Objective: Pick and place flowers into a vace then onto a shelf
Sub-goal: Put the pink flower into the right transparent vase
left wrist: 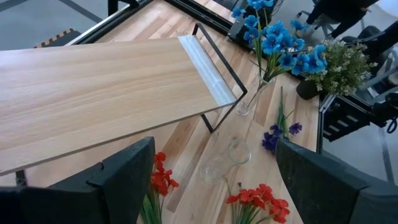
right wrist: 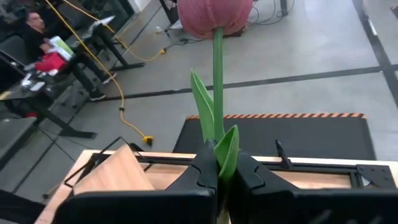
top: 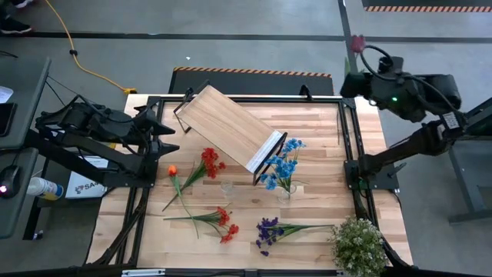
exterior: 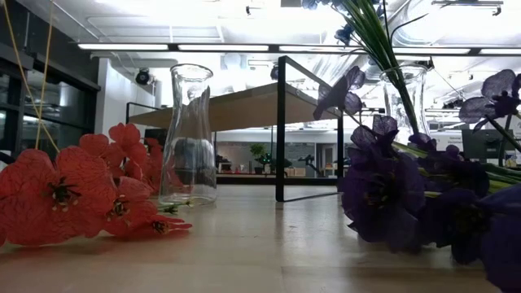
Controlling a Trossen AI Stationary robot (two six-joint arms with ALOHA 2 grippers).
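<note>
Your right gripper [right wrist: 219, 177] is clamped partway up the green stem of a dark pink tulip [right wrist: 214, 14], whose head stands upright well above the fingers, out past the table's far right corner. The stem looks light, thin and bendy, so a hold by its leaves likely steadies it best. The empty glass vase [top: 227, 187] and the shelf [top: 229, 125] lie well away from that gripper, on the table. Your left gripper [left wrist: 211, 177] waits spread wide beside the shelf, gripping nothing.
</note>
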